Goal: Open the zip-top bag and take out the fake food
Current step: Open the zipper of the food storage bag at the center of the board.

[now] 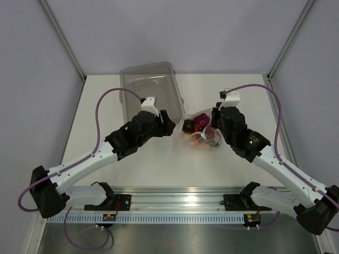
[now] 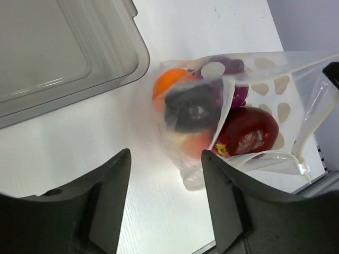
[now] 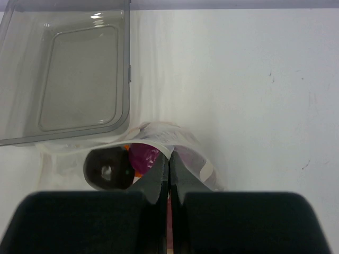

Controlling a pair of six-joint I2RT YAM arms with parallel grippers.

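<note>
left gripper open | right gripper pinches zip-top bag | left wrist: fake food inside

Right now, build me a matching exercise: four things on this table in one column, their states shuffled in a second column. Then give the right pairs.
Column one:
1. bin
2. bag
3. left jaws
4. right jaws

Column two:
A. shut on the bag's edge
B. open, holding nothing
C. empty, at the far side of the table
D. lying between the arms with toy fruit inside

Pairs: 1-C, 2-D, 3-B, 4-A.
</note>
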